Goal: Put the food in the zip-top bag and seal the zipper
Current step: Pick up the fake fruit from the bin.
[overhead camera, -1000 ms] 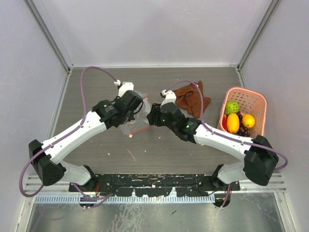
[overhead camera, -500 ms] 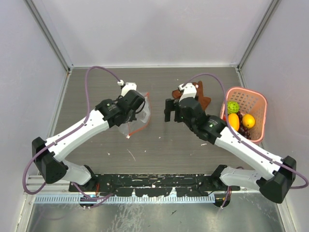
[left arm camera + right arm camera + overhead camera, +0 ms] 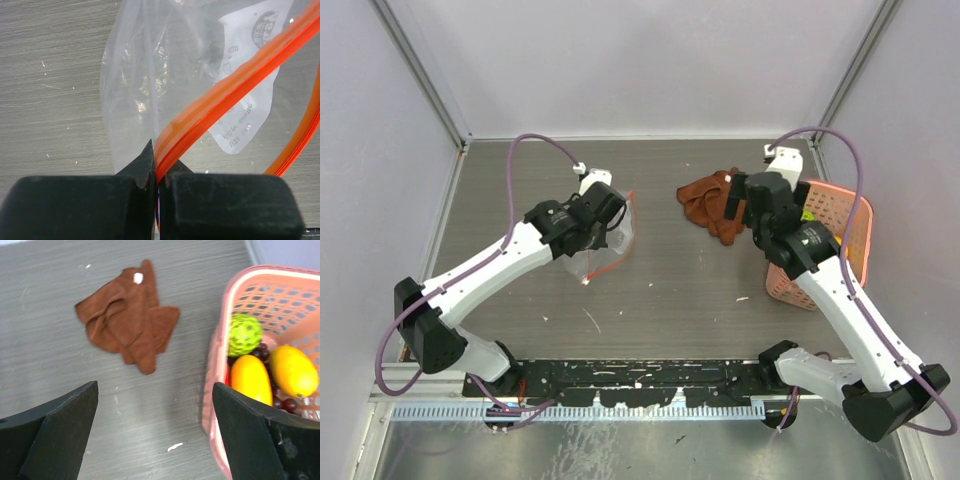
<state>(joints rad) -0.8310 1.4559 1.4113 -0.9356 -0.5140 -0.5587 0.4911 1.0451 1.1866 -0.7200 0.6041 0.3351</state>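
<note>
The clear zip-top bag [image 3: 603,243] lies left of the table's middle, its mouth partly open. My left gripper [image 3: 612,214] is shut on its orange-red zipper [image 3: 611,262]. The left wrist view shows the jaws [image 3: 159,172] pinching the zipper [image 3: 225,95], with the bag [image 3: 145,75] hanging beyond. My right gripper [image 3: 740,200] is open and empty, over the table between the cloth and the basket [image 3: 154,387]. The food lies in the basket: a lime-green ball [image 3: 245,334], two yellow-orange fruits [image 3: 252,380], purple grapes [image 3: 262,352]. The red slice is barely visible.
A pink lattice basket [image 3: 850,215] stands at the right, its rim [image 3: 280,277] just right of my right gripper. A brown cloth [image 3: 710,205] lies crumpled left of it, also in the right wrist view [image 3: 130,320]. Grey walls enclose the table.
My right gripper has left the bag and swung right, past the cloth to the basket's left edge. My left gripper, still holding the zipper, has barely moved.
</note>
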